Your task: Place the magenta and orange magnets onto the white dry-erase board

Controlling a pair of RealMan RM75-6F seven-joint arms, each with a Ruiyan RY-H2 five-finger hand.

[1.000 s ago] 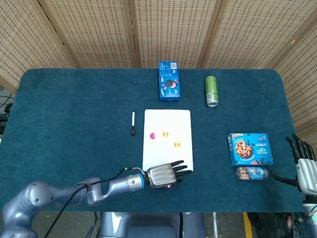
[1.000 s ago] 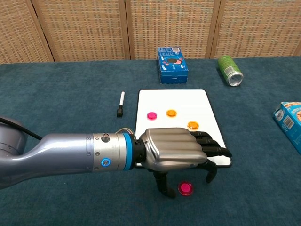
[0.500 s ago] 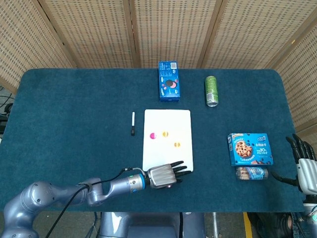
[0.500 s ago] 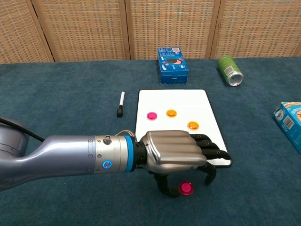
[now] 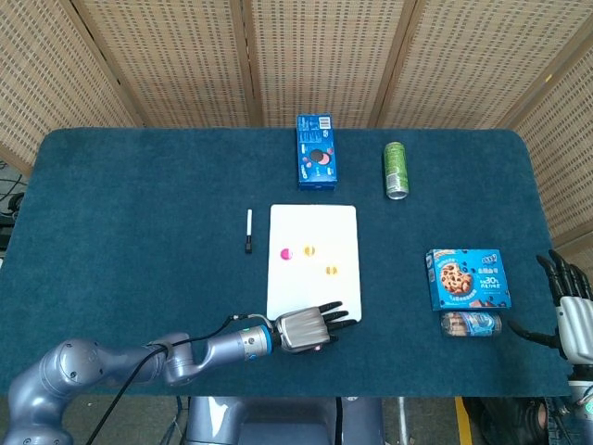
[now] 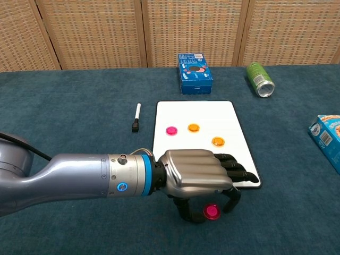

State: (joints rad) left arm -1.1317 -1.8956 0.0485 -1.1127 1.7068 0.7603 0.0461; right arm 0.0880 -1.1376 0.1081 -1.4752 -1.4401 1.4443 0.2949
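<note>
The white dry-erase board [image 5: 312, 222] [image 6: 196, 114] lies flat mid-table. On it sit a magenta magnet [image 6: 171, 130] [image 5: 285, 253] and two orange magnets [image 6: 193, 127] [image 6: 218, 141]. A second magenta magnet [image 6: 212, 211] lies on the blue cloth just in front of the board's near edge. My left hand [image 6: 199, 172] [image 5: 304, 328] hovers low over that magnet, palm down, its fingers reaching over the board's near edge. The thumb and one curled finger flank the magnet, which stays on the cloth. At the far right table edge my right hand [image 5: 574, 315] is held with fingers spread, holding nothing.
A black-capped marker [image 5: 248, 231] [image 6: 136, 117] lies left of the board. Behind the board are a blue cookie box [image 5: 315, 151] and a green can [image 5: 396, 170] on its side. A second cookie box [image 5: 468, 279] and a snack packet [image 5: 471, 324] sit at the right.
My left hand has sunk lower and drawn slightly back toward the near edge, its thumb and finger closing in around the loose magenta magnet. The right hand has stayed put.
</note>
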